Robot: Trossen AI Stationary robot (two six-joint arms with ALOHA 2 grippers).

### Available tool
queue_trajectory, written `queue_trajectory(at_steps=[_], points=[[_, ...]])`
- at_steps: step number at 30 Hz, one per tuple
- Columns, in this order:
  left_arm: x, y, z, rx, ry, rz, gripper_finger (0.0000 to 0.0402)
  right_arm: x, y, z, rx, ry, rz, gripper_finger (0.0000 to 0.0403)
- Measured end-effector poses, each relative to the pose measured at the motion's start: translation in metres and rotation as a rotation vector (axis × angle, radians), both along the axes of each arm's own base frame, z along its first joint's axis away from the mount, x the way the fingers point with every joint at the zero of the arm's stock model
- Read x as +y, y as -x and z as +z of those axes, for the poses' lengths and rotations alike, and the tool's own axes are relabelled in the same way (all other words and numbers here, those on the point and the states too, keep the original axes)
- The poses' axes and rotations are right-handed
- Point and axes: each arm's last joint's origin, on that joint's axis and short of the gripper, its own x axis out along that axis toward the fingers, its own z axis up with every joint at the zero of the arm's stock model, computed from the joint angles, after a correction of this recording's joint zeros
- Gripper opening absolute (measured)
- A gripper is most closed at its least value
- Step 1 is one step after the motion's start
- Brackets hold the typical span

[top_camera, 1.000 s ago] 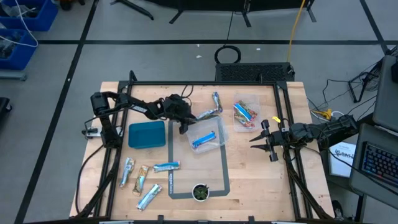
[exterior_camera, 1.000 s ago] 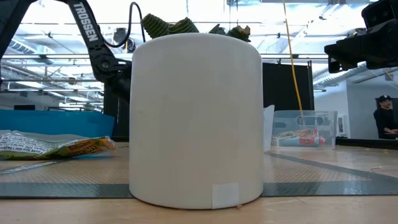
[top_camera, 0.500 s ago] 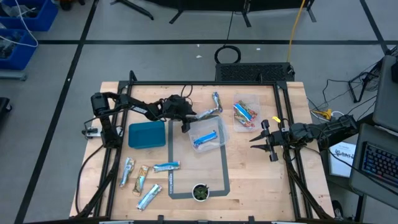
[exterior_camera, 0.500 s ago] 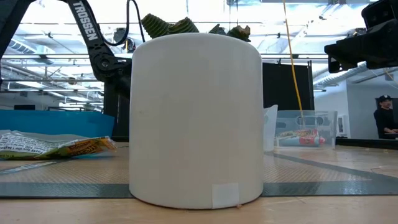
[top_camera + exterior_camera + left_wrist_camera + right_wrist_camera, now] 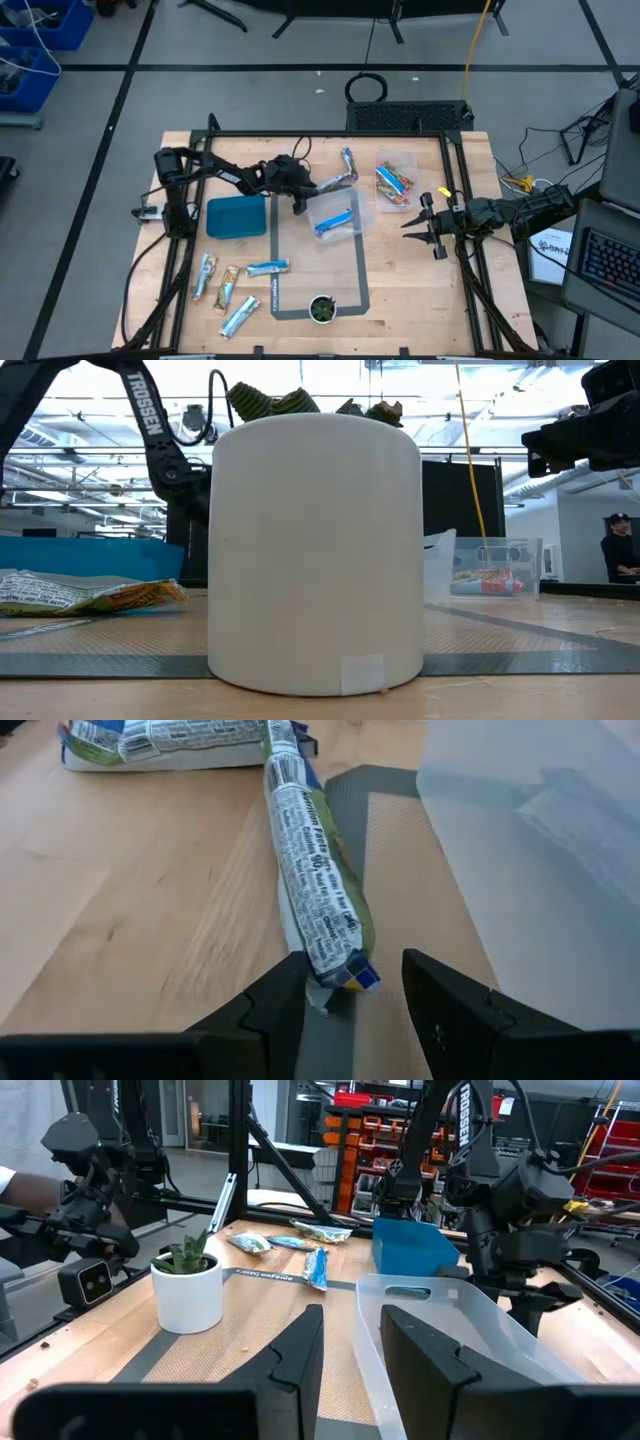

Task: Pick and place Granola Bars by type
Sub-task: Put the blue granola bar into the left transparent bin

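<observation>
Since the silvery granola bar [image 5: 315,890] lies toward the bench's far edge, just beside the clear bin [image 5: 335,222] holding a blue bar [image 5: 331,223], the left gripper [image 5: 345,1005] is set low with fingers parted around the bar's near end (not yet closed). The right gripper [image 5: 428,226] is kept waiting, open, near the right edge.

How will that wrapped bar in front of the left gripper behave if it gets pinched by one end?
The granola bar looks slim and light. Held by its crimped end between the left gripper fingers, it would probably droop or swing. Its glossy wrapper may slip.
</observation>
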Motion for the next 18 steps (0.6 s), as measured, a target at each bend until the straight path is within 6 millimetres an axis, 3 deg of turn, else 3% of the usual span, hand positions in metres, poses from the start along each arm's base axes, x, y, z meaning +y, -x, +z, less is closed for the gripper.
queue_trajectory(at_steps=[11, 18], points=[[0.008, -0.018, 0.002, -0.013, -0.085, -0.006, 0.0159, 0.0, 0.0, 0.0, 0.0, 0.0, 0.0, 0.0095], [0.012, -0.015, 0.002, 0.009, -0.13, -0.025, 0.0019, 0.0, 0.0, 0.0, 0.0, 0.0, 0.0, 0.0095]])
